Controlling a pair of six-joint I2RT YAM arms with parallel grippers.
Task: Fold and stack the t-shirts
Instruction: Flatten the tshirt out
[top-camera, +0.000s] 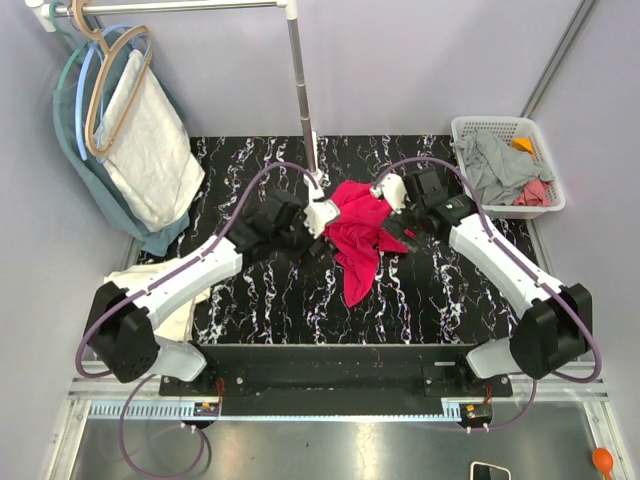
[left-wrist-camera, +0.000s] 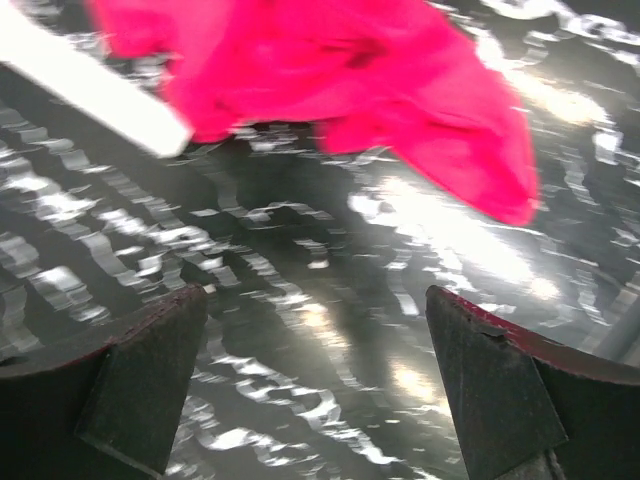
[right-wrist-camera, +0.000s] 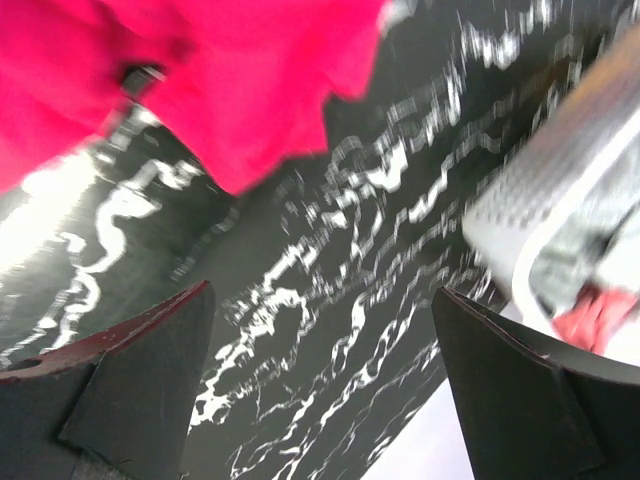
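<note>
— We've got the red t-shirt (top-camera: 358, 235) bunched at the centre of the frame, on the black marbled table (top-camera: 300, 300).
— And we see the left gripper (left-wrist-camera: 312, 330) and right gripper (right-wrist-camera: 322, 320) both spread wide, empty, shirt topping each wrist view.

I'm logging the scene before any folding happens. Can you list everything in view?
Black white-veined marble table: one, under everything.
Crumpled crimson red cotton t-shirt: one, red, table centre.
Cream-white soft shirt: one, cream, left near edge.
White plastic lattice basket: one, white, right rear.
Grey shirt, pink shirt, orange item: one each, in the basket.
Pale speckled cloth: one, grey-white, hanging rear left.
Teal-blue garment: one, teal, hanging behind it.
Metal rack pole: one, silver, rear centre.
Left gripper: one, black, open, empty.
Right gripper: one, black, open, empty.
</note>
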